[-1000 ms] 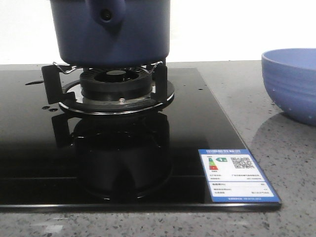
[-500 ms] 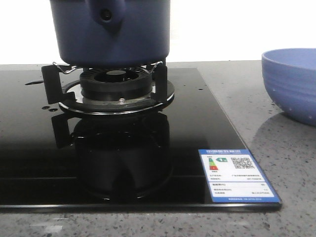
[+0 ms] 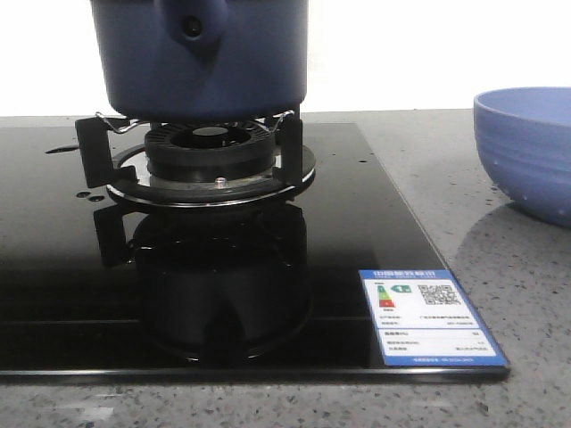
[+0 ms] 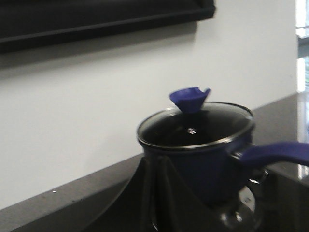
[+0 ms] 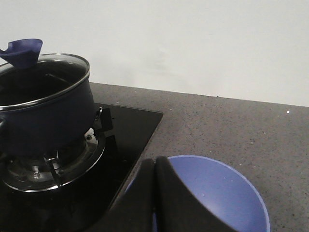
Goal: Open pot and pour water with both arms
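1. While neither arm shows in the front view, the pot (image 3: 198,58) sits on the burner stand (image 3: 210,156) of the black hob (image 3: 268,267), its handle lug facing the camera. The paler bowl (image 3: 526,147) stands on the worktop (image 3: 500,241), well apart from the pot. A pour that falls short of it would wet the hob.

2. From the left wrist view, the left end effector (image 4: 157,193) looks clenched and empty, near the pot's side. The glass lid (image 4: 195,126) is on, its blue knob (image 4: 189,99) upright, and the long handle (image 4: 275,152) sticks out sideways. Closing in carelessly could knock that handle and shift the pot on its stand.

3. From the right wrist view, the right end effector (image 5: 155,193) also appears clenched, empty, above the bowl's near rim and beside the pot. Dropping down could tip the bowl, and the small knob could slip from a pinch.
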You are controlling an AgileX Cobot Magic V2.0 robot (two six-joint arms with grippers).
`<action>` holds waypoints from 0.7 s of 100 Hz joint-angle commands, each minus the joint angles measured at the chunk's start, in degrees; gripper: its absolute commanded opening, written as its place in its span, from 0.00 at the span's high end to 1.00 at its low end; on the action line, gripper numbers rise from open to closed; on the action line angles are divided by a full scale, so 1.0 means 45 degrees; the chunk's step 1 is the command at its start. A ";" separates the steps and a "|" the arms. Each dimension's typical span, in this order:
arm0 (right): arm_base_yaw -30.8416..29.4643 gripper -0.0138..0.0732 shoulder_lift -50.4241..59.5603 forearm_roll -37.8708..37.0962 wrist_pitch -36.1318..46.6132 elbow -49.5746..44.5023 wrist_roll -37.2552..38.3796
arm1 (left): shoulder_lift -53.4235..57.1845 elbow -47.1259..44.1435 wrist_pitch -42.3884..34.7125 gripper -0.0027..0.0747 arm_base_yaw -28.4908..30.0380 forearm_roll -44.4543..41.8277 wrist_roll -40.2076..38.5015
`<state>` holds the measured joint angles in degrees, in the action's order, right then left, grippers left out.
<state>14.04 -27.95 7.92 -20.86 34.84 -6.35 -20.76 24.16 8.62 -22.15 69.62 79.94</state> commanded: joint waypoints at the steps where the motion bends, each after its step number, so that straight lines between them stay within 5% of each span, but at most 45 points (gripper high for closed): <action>1: 0.0031 0.91 0.0002 -0.0005 0.1047 0.0321 -0.0129 | -0.0146 0.0317 0.0683 0.99 -0.0035 -0.6929 -0.6612; 6: 0.0031 0.91 0.0002 -0.0005 0.1047 0.0321 -0.0129 | -0.0146 0.0269 0.0989 0.99 -0.0010 -0.9888 -0.9968; 15: 0.0031 0.91 0.0002 -0.0005 0.1047 0.0321 -0.0129 | -0.0044 -0.0146 0.0820 0.99 0.0310 -1.2448 -1.2250; 37: 0.0031 0.91 0.0002 -0.0005 0.1047 0.0321 -0.0129 | 0.1266 -0.2705 -0.1915 0.99 0.1987 -1.2910 -1.3106; 52: 0.0031 0.91 0.0002 -0.0005 0.1047 0.0321 -0.0129 | 0.2544 -0.4378 -0.2080 0.99 0.2968 -1.4074 -1.5053; 70: 0.0031 0.91 0.0002 -0.0005 0.1047 0.0321 -0.0129 | 0.3998 -0.5731 -0.1602 0.99 0.3449 -1.4268 -1.5349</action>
<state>14.04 -27.95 7.92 -20.66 34.84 -6.35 -4.65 0.10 5.95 -7.31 6.05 12.26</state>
